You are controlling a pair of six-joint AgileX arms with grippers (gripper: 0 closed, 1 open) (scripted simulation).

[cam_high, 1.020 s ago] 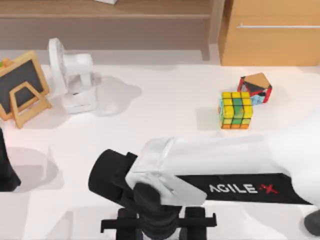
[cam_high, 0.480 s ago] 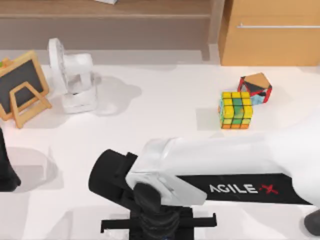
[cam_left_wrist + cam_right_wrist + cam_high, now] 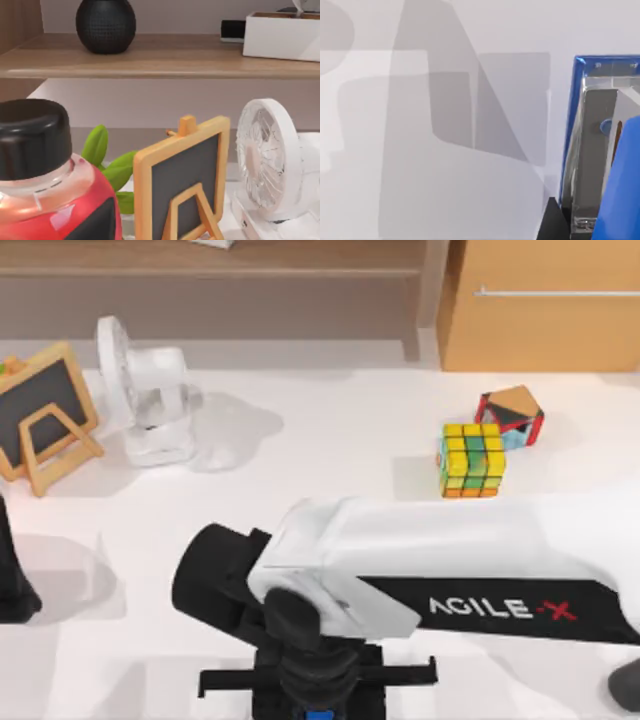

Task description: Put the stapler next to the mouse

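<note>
The stapler [image 3: 620, 175] is bright blue with a metal inside, and it sits very close to the camera in the right wrist view. From above, only a small blue bit of the stapler [image 3: 318, 715] peeks out under my right gripper [image 3: 318, 702] at the table's front edge. The gripper's fingers are drawn in against the stapler, and a black fingertip [image 3: 550, 220] lies beside its blue side. The mouse is partly in view at the front right edge. My left arm [image 3: 12, 575] is parked at the left edge.
A multicoloured puzzle cube [image 3: 471, 460] and a red-black block [image 3: 512, 416] stand at the back right. A white fan [image 3: 150, 400] and a small chalkboard easel [image 3: 42, 415] are at the back left. A red bottle with a black cap [image 3: 45, 185] is close to the left wrist.
The right gripper's fingers have drawn inward from a wide spread. The right arm has shifted slightly, and a blue bit of the stapler now shows beneath it.
</note>
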